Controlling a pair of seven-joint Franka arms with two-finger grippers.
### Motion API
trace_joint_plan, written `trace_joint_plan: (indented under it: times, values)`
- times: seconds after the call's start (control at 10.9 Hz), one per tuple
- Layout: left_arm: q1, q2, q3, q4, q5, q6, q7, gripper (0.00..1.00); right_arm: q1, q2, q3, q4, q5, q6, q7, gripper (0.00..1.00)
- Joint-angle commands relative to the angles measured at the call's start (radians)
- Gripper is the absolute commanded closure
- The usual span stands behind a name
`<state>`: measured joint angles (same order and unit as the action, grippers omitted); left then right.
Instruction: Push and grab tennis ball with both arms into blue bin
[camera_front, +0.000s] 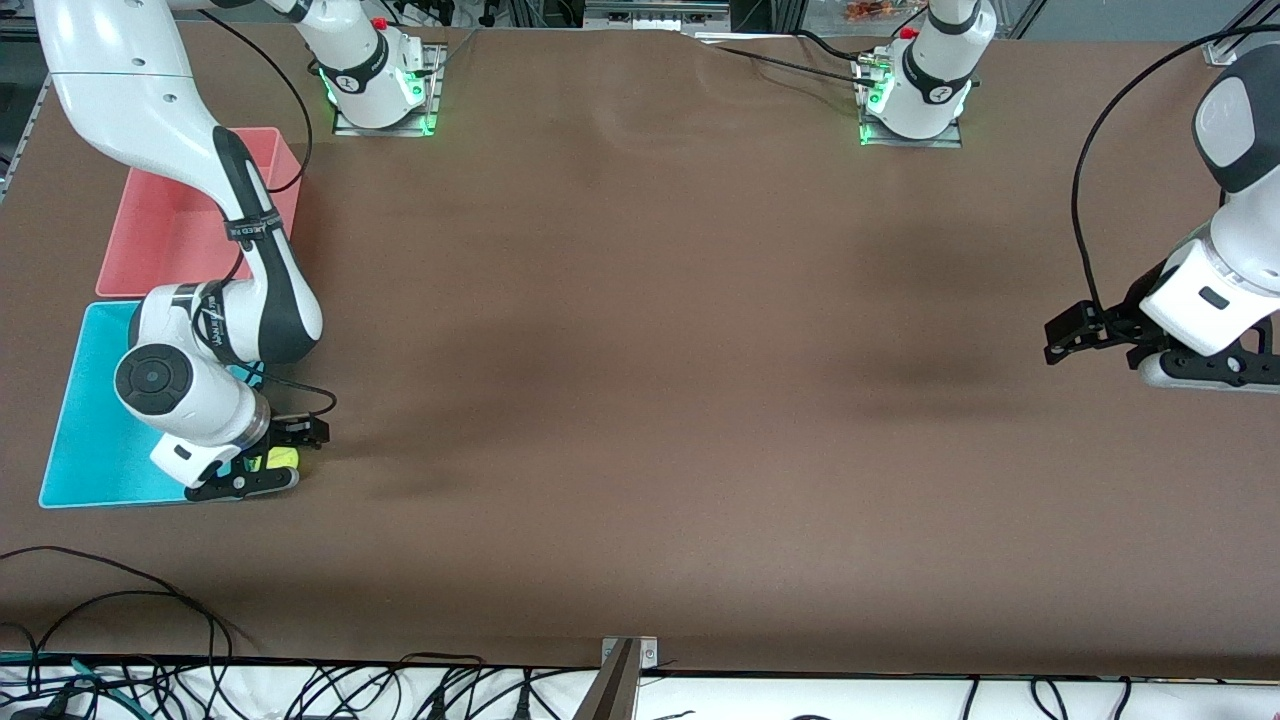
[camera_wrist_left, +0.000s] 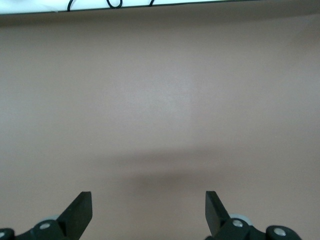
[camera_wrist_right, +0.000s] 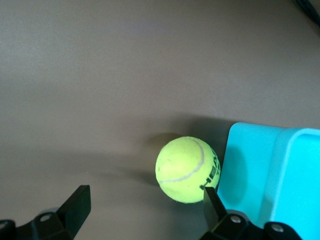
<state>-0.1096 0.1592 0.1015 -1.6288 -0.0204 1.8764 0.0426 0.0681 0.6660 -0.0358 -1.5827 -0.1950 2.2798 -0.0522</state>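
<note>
The tennis ball (camera_front: 282, 458) rests on the brown table, touching the outer wall of the blue bin (camera_front: 90, 430) at the corner nearest the front camera. My right gripper (camera_front: 287, 458) is open and low, with the ball below its fingers. In the right wrist view the ball (camera_wrist_right: 186, 169) lies close to one fingertip (camera_wrist_right: 212, 200), against the bin's wall (camera_wrist_right: 250, 165), and the right gripper (camera_wrist_right: 145, 200) holds nothing. My left gripper (camera_front: 1110, 348) is open and empty over bare table at the left arm's end, and it is moving. The left wrist view shows the left gripper (camera_wrist_left: 148, 205) above bare table only.
A pink bin (camera_front: 160, 235) stands beside the blue bin, farther from the front camera. The right arm's elbow and forearm hang over both bins. Cables run along the table edge nearest the front camera (camera_front: 300, 690).
</note>
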Motion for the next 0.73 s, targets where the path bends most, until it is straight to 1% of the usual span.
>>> trace_joint_plan:
  times: [0.0,0.09,0.27,0.46,0.64]
  values:
    - [-0.082,-0.044,0.092,-0.032,-0.032,-0.014,0.105,0.00,-0.005,0.044,-0.001,0.001,-0.035,0.122,-0.001,0.00]
    - [-0.081,-0.047,0.092,-0.036,-0.032,-0.014,0.114,0.00,-0.008,0.059,-0.006,0.003,-0.038,0.130,-0.003,0.00]
    - [-0.070,-0.050,0.078,-0.039,-0.032,-0.014,0.115,0.00,-0.002,0.061,-0.013,0.004,-0.099,0.136,-0.001,0.00]
    - [-0.041,-0.063,0.052,-0.037,-0.033,-0.028,0.115,0.00,-0.005,0.061,-0.015,0.006,-0.113,0.138,-0.001,0.00]
    - [-0.041,-0.060,0.050,-0.028,-0.032,-0.052,0.120,0.00,-0.005,0.061,-0.021,0.006,-0.133,0.136,-0.003,0.00]
